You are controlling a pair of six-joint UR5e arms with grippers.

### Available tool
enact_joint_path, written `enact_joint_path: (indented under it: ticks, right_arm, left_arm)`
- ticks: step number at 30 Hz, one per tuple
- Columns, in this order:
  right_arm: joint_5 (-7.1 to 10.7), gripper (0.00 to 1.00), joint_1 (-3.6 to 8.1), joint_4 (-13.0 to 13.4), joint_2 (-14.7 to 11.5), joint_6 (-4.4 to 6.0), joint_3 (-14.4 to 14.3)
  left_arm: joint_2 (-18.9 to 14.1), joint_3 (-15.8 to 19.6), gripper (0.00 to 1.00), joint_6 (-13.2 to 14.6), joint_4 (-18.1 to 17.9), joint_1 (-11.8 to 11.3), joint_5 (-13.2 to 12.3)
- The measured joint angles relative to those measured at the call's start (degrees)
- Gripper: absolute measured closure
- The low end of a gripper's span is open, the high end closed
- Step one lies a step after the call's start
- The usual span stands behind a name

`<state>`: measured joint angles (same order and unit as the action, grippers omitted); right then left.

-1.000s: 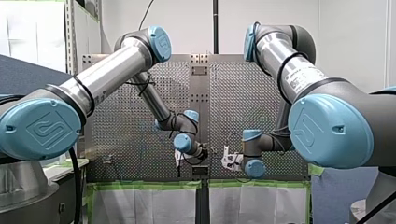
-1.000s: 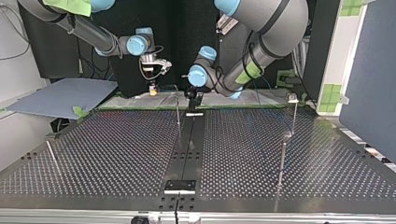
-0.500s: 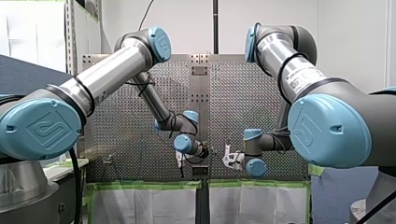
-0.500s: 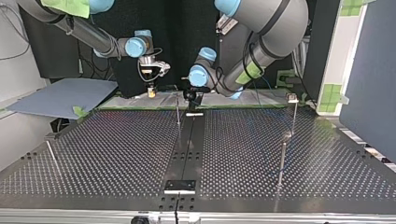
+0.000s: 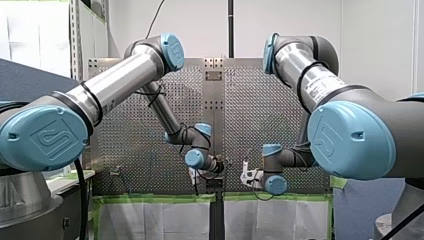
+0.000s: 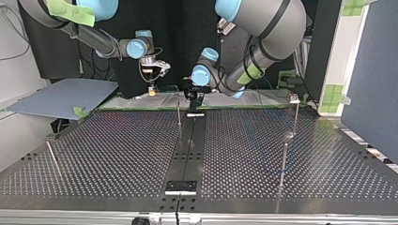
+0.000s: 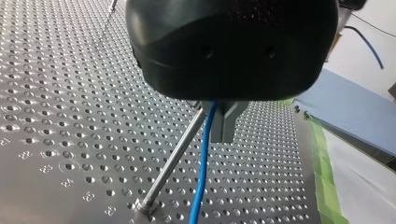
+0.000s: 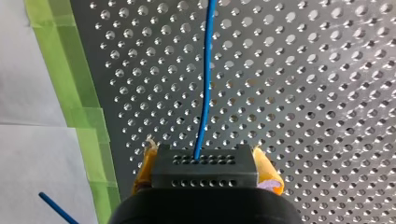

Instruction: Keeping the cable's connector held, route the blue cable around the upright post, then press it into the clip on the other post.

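Observation:
In the right wrist view my right gripper [image 8: 204, 163] is shut on the black connector [image 8: 204, 170], with yellow pads [image 8: 268, 173] on both sides. The blue cable [image 8: 206, 79] runs straight ahead from it over the perforated table. In the left wrist view my left gripper [image 7: 215, 127] is shut on the blue cable [image 7: 203, 168], which hangs down right beside a slanting metal post [image 7: 175, 158]. In the top view my left gripper [image 6: 192, 96] hovers by the middle post [image 6: 179, 110]. My right gripper [image 6: 152, 89] is to its left. A post with a clip [image 6: 294, 99] stands at the right.
More thin posts [image 6: 283, 159] [image 6: 52, 157] rise from the perforated table [image 6: 117, 150]. A black centre strip [image 6: 187, 150] runs across it. Green tape [image 8: 86, 116] and white sheeting line the table's edge by the grippers. A grey board [image 6: 61, 96] lies at the top view's left.
In the front view both grippers have sunk a little lower, and my right one has shifted slightly right. Both grips are unchanged.

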<state>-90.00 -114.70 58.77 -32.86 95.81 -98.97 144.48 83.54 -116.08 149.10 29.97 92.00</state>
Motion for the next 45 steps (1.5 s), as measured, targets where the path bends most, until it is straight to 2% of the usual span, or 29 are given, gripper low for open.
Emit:
enact_joint_path:
  ticks: [8,22,29,36,40,45]
  right_arm:
    - [-0.01,1.0,0.41,-0.35,0.22,-0.39,0.88]
    - [-0.06,1.0,0.49,-1.9,0.2,-0.64,3.16]
    - [-0.01,1.0,0.75,-2.99,0.19,-0.27,5.56]
    - [0.12,1.0,1.37,-4.59,0.2,0.33,7.98]
    - [0.29,1.0,1.71,-5.88,0.2,0.33,9.48]
    - [0.34,1.0,2.09,-7.79,0.2,0.03,11.26]
  left_arm:
    - [0.04,0.01,1.0,-0.83,-1.27,-0.59,-0.92]
    - [0.03,0.01,1.0,-2.78,-0.72,-2.45,-2.23]
    - [0.04,0.01,1.0,-3.04,-0.68,-2.86,-2.49]
    - [0.05,-0.63,1.0,-4.64,-1.24,-3.52,-3.32]
    - [0.04,-2.05,1.0,-6.15,-1.13,-3.64,-4.32]
    - [0.23,-3.64,1.0,-6.8,-0.66,-3.69,-3.76]
